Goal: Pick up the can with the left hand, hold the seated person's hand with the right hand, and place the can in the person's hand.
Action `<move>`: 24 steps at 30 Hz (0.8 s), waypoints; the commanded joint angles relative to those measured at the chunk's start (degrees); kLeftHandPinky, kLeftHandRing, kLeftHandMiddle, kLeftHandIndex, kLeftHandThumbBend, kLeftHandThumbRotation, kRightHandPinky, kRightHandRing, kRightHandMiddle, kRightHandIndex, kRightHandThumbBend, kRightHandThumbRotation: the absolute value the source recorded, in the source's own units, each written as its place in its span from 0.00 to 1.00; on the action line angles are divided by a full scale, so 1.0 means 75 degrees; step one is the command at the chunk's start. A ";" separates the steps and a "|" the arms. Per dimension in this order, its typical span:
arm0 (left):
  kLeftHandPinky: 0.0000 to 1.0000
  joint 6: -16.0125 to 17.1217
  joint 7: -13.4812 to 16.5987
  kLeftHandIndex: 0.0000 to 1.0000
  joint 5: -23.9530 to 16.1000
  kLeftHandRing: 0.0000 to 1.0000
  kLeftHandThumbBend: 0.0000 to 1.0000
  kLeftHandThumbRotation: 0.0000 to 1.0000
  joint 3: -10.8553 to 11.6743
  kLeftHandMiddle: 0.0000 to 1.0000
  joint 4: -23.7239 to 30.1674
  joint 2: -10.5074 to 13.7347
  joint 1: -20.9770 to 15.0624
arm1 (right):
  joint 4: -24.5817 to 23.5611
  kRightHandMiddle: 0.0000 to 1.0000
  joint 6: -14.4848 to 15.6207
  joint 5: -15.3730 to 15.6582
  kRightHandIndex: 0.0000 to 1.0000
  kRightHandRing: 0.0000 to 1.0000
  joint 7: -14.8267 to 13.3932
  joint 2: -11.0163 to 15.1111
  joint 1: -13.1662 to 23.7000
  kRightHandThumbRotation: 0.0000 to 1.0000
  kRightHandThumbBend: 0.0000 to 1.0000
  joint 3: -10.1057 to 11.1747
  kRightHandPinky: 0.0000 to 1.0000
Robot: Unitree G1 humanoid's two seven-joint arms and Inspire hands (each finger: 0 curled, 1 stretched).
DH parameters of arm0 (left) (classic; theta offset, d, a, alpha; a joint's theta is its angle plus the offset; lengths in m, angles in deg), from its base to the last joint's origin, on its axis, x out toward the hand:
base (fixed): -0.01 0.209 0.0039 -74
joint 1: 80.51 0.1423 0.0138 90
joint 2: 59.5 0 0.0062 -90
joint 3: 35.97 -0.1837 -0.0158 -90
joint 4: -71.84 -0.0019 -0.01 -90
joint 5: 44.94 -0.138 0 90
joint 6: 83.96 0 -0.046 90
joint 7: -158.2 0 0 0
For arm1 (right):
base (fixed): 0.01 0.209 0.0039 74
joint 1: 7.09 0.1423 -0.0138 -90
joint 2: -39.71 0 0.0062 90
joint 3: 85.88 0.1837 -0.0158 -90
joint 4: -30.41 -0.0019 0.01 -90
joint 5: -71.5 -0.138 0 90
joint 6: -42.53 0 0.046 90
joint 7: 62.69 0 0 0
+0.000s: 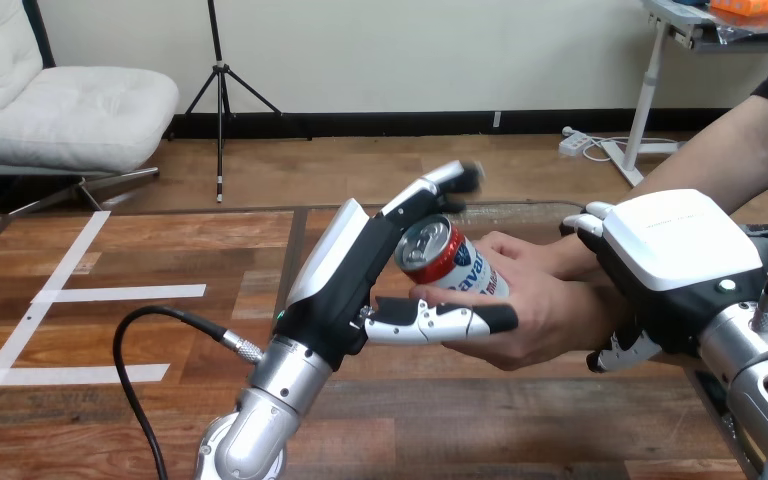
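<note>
A red and white can (447, 258) lies tilted in the person's hand (540, 312), which is held on its side above the middle of the table, its fingers curving behind the can. My left hand (345, 290) is at the can's left side. Its fingers (430, 192) stretch out straight over the can's silver top, and its thumb (440, 320) reaches straight across the front of the person's hand, below the can. My right hand (675, 250) sits over the person's wrist, with fingers (588, 220) curled over it from above and others showing under it.
The wooden table (160, 330) has white tape lines (70, 292) on its left part. The person's forearm (720, 150) comes in from the upper right. A black cable (130, 340) loops beside my left forearm.
</note>
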 commanded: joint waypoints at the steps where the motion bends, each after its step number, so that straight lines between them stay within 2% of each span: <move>1: 1.00 0.0094 0.0050 1.00 0.0035 1.00 1.00 0.52 -0.0052 1.00 0.0115 0.0007 -0.0466 | -0.0401 0.90 0.0007 0.0001 0.86 0.89 -0.0179 -0.0104 0.0611 0.17 0.89 0.0245 0.82; 10: 1.00 0.0073 0.0097 1.00 0.0036 1.00 1.00 0.52 -0.0028 1.00 0.0134 -0.0008 -0.0449 | -0.0405 0.90 0.0019 0.0029 0.86 0.91 -0.0172 -0.0094 0.0608 0.17 0.88 0.0240 0.85; 24: 1.00 0.0066 0.0174 1.00 -0.0024 1.00 0.99 0.51 -0.0015 1.00 0.0148 0.0003 -0.0425 | -0.0418 0.90 0.0044 0.0051 0.85 0.91 -0.0120 -0.0097 0.0610 0.17 0.86 0.0227 0.84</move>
